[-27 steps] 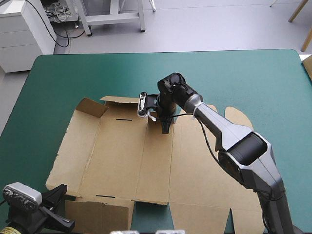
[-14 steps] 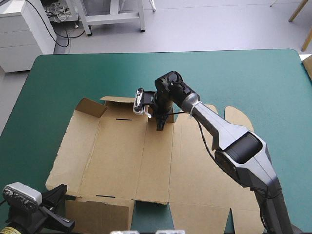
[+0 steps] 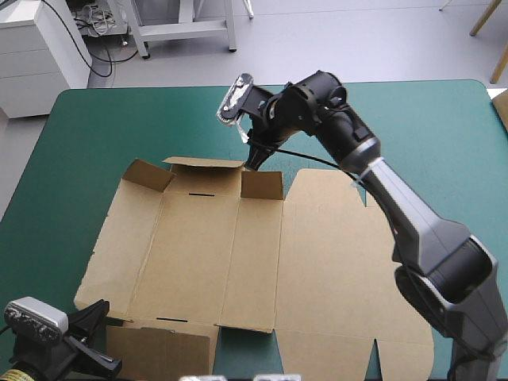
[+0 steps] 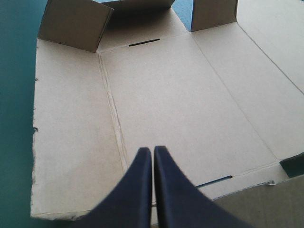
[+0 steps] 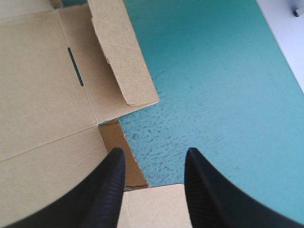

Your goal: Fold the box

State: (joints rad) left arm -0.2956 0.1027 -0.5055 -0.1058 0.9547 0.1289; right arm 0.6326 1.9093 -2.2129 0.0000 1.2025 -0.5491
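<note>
The brown box (image 3: 262, 262) lies as a flat cut sheet across the table's near half. At its far edge a corner flap (image 3: 148, 174), a long flap (image 3: 205, 164) and a small flap (image 3: 262, 184) stand raised. My right gripper (image 3: 255, 156) hangs above the far edge, just beyond the small flap. In its own view the right gripper (image 5: 156, 154) is open, with bare teal-green cover (image 5: 213, 85) and the box's edge (image 5: 126, 61) under it. My left gripper (image 4: 153, 152) is shut and empty, low over the box's near left part (image 4: 161, 95).
Bare teal-green cover (image 3: 159, 119) stretches from the box's far edge to the table's far edge. A piece of brown board (image 3: 502, 105) shows at the table's right edge. A slot (image 4: 144, 42) is cut in the box's panel near the far flaps.
My right gripper was down on the box's middle panel by the small flap. It has since risen and swung toward the far edge. The left arm has not moved.
</note>
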